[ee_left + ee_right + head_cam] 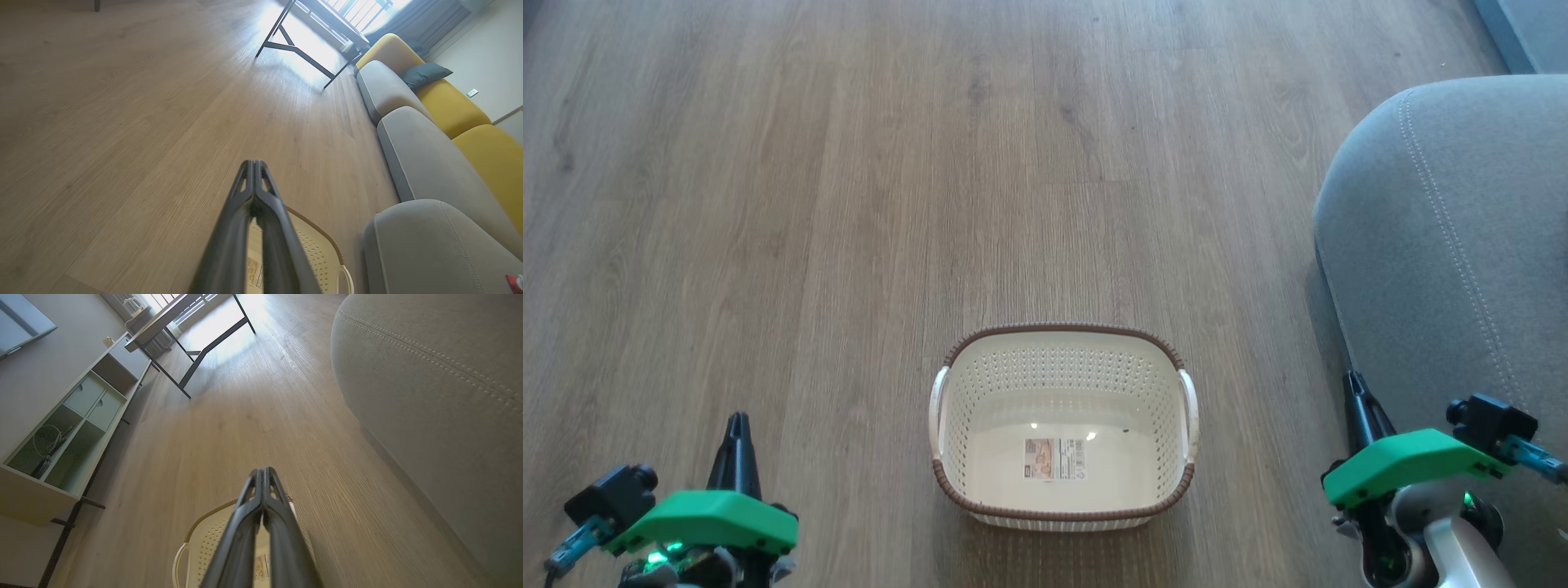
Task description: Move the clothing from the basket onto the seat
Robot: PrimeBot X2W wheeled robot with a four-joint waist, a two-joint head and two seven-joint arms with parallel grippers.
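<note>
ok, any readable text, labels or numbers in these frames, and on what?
Sticker on the basket floor: printed, with a small picture, too small and blurred to read.
No other text or signs that I can make out.

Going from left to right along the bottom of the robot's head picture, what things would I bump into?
left hand → basket → right hand
</note>
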